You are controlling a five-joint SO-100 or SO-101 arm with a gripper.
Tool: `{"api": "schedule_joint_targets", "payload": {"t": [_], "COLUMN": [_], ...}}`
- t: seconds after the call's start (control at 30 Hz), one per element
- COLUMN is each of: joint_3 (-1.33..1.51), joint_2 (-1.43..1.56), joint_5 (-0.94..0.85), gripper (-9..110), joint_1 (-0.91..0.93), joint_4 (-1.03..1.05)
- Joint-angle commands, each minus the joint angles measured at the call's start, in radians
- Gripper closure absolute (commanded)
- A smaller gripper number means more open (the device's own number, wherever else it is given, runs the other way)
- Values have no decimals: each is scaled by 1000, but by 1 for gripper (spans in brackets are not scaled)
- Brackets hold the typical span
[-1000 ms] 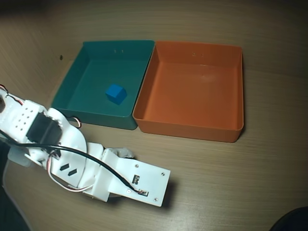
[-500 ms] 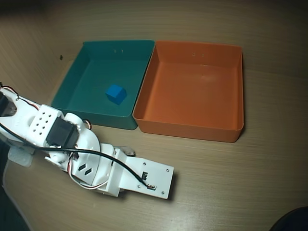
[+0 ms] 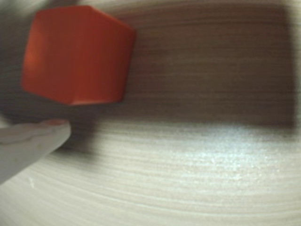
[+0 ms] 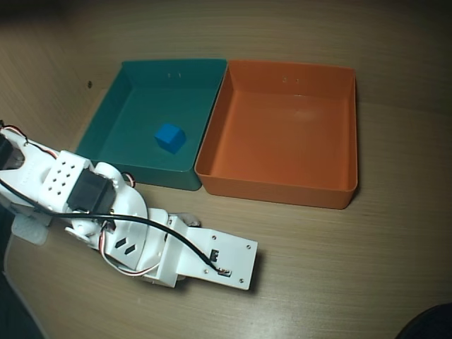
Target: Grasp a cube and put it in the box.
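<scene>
In the wrist view the orange cube [image 3: 77, 54] fills the upper left, blurred, over the wooden table. One white finger [image 3: 30, 139] of my gripper [image 3: 49, 101] shows just below the cube, with a thin dark gap between them; the other finger is out of view. The jaws stand open. In the overhead view the arm's white wrist plate [image 4: 212, 261] hides the gripper and the cube, in front of the trays. The orange box [image 4: 277, 185] stands at the back right and holds nothing.
A teal-green tray [image 4: 106, 138] stands touching the box's left side, with a small blue cube [image 4: 169, 137] in it. The arm's base [image 4: 28, 176] is at the left edge. Bare wooden table lies to the right of the arm.
</scene>
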Motion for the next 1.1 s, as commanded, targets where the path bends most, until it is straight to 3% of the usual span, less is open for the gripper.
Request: {"api": "schedule_joint_targets", "payload": {"t": [0.0,0.43,0.8,1.07], "joint_3": [-58,-58,-43,-48], "joint_2": [23,-20,-20,-14], "joint_5": [-6,6,12,14], "gripper": [67,69,108,107], "joint_1": [6,-8,-11,-5], "joint_4": [-12,-46,-87,-87]}}
